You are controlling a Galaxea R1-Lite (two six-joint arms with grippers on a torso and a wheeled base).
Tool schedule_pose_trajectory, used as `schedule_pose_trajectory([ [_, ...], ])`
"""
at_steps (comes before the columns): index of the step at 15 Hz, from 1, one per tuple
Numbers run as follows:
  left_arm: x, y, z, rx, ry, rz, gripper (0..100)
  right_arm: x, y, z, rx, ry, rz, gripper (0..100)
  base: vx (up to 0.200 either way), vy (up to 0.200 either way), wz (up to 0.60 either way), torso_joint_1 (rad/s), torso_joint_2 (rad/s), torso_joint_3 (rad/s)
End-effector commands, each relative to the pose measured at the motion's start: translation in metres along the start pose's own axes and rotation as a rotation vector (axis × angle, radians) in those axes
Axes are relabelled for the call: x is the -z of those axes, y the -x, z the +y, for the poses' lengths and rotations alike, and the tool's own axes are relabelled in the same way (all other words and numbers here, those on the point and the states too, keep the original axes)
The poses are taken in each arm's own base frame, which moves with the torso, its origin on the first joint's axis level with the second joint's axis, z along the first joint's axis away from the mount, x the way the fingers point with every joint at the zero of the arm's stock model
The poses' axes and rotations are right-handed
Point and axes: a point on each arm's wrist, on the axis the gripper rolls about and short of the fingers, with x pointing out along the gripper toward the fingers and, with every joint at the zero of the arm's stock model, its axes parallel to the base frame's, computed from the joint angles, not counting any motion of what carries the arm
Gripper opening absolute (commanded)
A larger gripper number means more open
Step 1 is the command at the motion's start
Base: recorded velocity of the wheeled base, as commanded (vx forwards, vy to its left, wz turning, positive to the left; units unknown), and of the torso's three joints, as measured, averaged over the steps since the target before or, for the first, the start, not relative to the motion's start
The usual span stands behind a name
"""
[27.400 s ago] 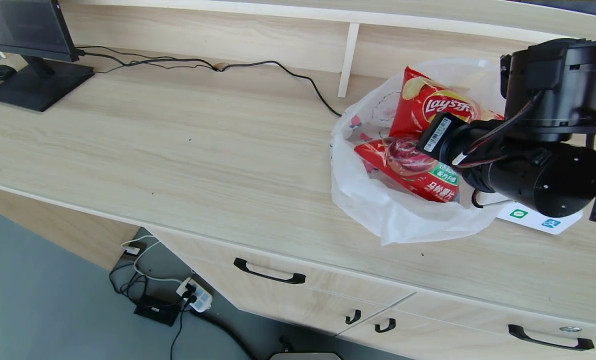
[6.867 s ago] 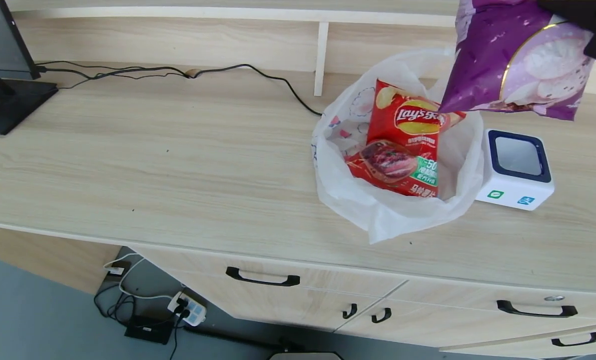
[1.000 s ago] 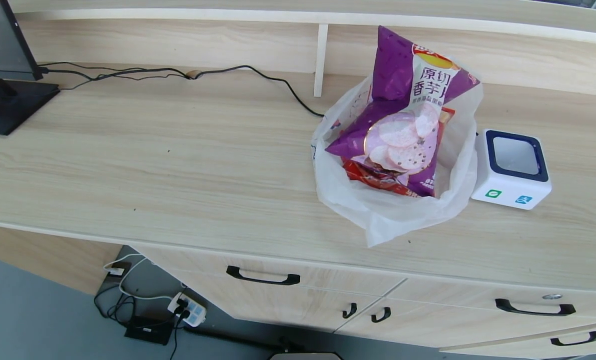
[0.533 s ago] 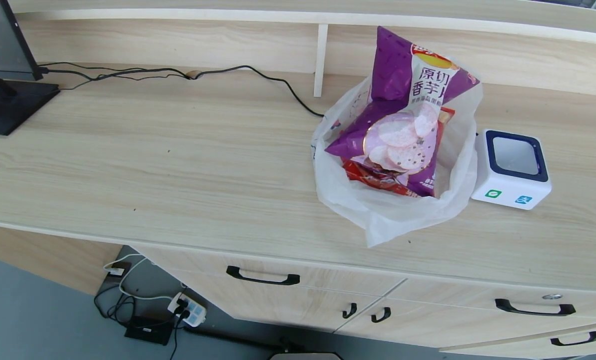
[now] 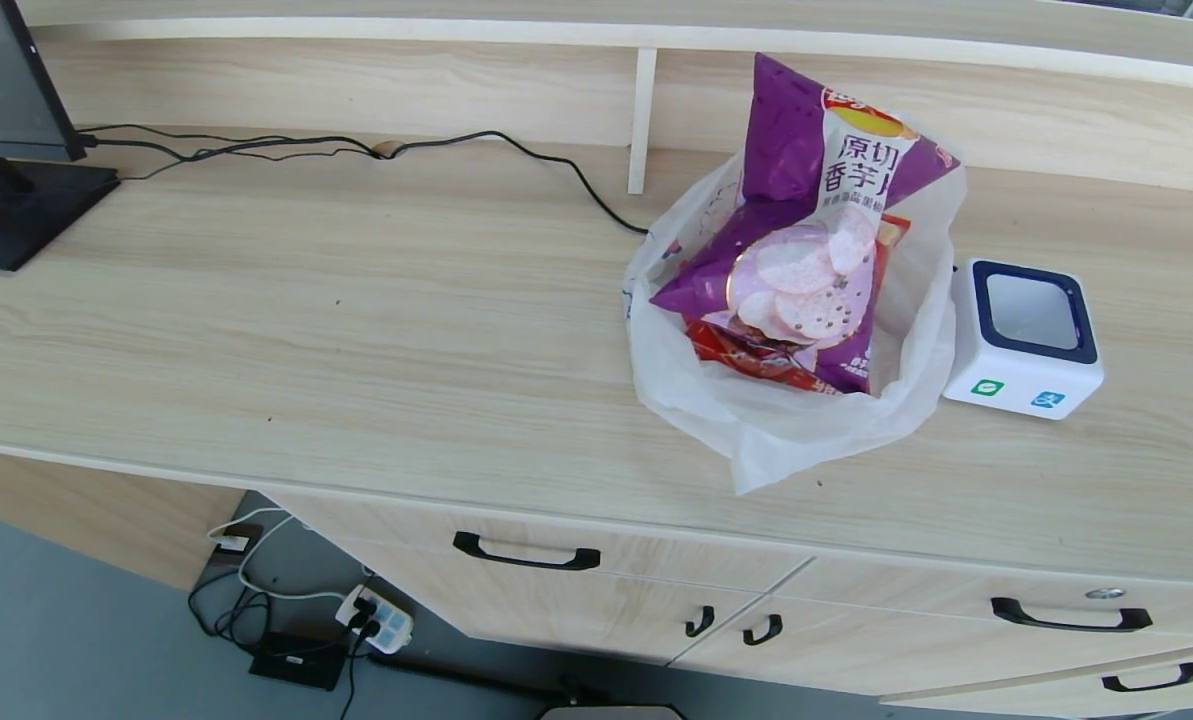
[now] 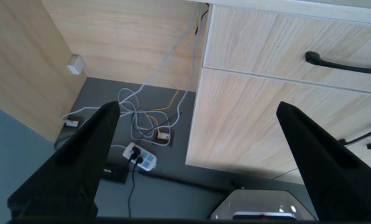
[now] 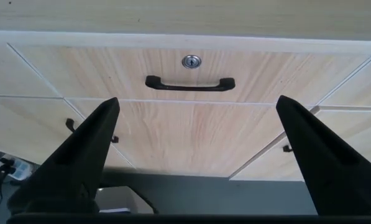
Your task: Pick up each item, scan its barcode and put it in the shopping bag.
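Standing upright in the white shopping bag (image 5: 786,435), the purple crisp packet (image 5: 806,260) is propped against the bag's far wall. Some seconds ago it was held in the air near the barcode scanner (image 5: 1024,340). Over the last second nothing on the worktop (image 5: 356,330) has been moved. From this it is judged that the packet has been scanned and bagged, and that this step is finished.

The bag is set toward the right end of the worktop, between its back and front edges, with the scanner just beside it on the right-edge side.

The left claw (image 6: 197,104) is seen spread wide with nothing held, hanging below the front edge by the drawers. The right claw (image 7: 196,99) is likewise wide apart and empty, facing a locked drawer.

By count:
- one purple packet
- one red crisp packet (image 5: 751,358) pinned under the purple one, with what may be a second's corner behind it
- one bag
- one scanner
- two claws
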Motion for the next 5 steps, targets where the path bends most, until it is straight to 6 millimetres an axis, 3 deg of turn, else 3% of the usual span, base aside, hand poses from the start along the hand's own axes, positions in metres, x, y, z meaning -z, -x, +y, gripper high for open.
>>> schedule_pose_trajectory([
  [1,-0.0002,-0.0001,0.0,-0.001,0.001,0.0,100,-0.0001,-0.0002,0.0,0.0,0.0,0.002,100,0.0,0.0,0.0,0.0,0.0,0.0],
  [5,0.0,-0.0001,0.0,-0.001,0.001,0.002,100,-0.0002,-0.0002,0.0,0.0,-0.049,0.0,100,0.0,0.0,0.0,0.0,0.0,0.0],
])
